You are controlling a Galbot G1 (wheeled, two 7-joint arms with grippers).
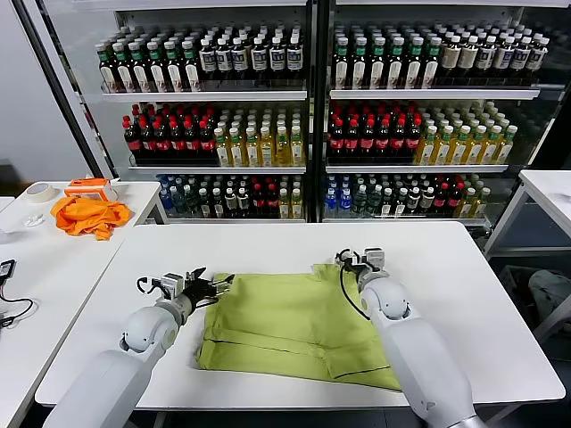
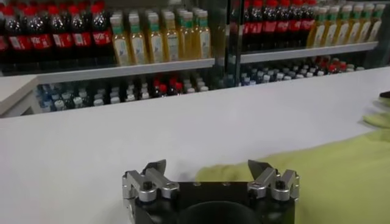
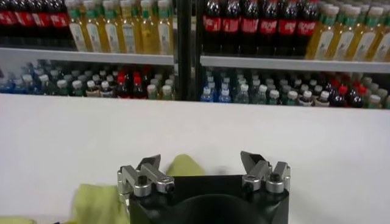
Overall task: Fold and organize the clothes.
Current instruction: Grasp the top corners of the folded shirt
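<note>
glass-fronted drink coolers (image 1: 308,107) full of bottles stand behind a white worktop (image 1: 268,245), and on that worktop, near its front middle, lies the lime t-shirt (image 1: 285,325), already partly folded into a rough rectangle with a doubled band along its near edge. no print shows on the side facing up.

the left gripper (image 1: 214,285) sits at the shirt's far left corner, fingers spread wide and empty, the cloth edge just ahead of the tips and towards the robot's right. the right gripper (image 1: 357,261) sits at the far right corner, fingers likewise spread and holding nothing, a wrinkle of lime cloth showing just beneath them in the right wrist view. so each arm has its own far corner, neither clearly nearer than the other.

the shirt's long axis runs left to right across the worktop, between the two grippers; a fold from here would probably bring that far edge towards the robot (a judgement only).

on the side table to the left lies an orange cloth (image 1: 87,216), beside a roll of tape (image 1: 38,191). there are no bins or baskets in view.
</note>
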